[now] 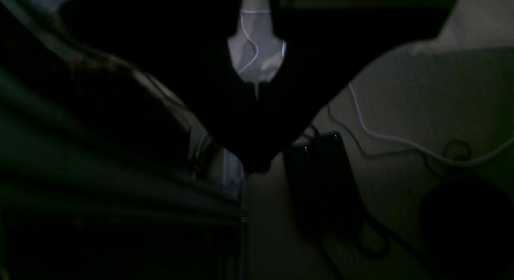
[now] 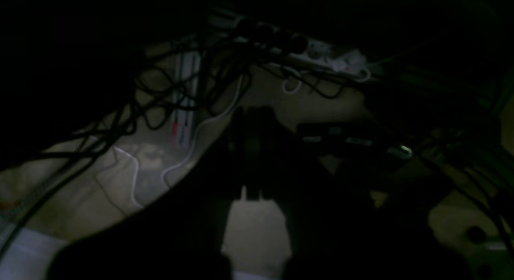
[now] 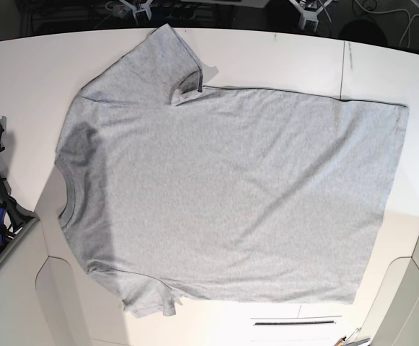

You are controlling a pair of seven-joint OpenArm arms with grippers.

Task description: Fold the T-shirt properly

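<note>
- In the left wrist view the left fingers (image 1: 257, 91) are a dark shape with the tips pressed together and nothing between them
- Past them it is very dim: a floor, a white cable (image 1: 401, 141) and a dark box (image 1: 321, 167). No shirt shows there
- In the right wrist view the right fingers (image 2: 253, 195) are pressed together too, and they hold nothing
- Behind them lie lots of tangled black wires (image 2: 160, 83) and a white power strip (image 2: 333, 59). No shirt there either
- In the base view the T-shirt (image 3: 231, 194) lies flat on the white counter (image 3: 29, 79), plain side up, with no letters to see
- Its neck is at the left of that view and its bottom edge at the right, so its long way runs left to right
- One sleeve points to the far edge of the counter and one to the near edge
- Neither arm shows over the counter, so both sets of fingers seem well apart from the shirt
- I think the neck end is on the right arm's side and the bottom edge on the left arm's side
- No fold is made yet, so the job looks like it is just at the start
</note>
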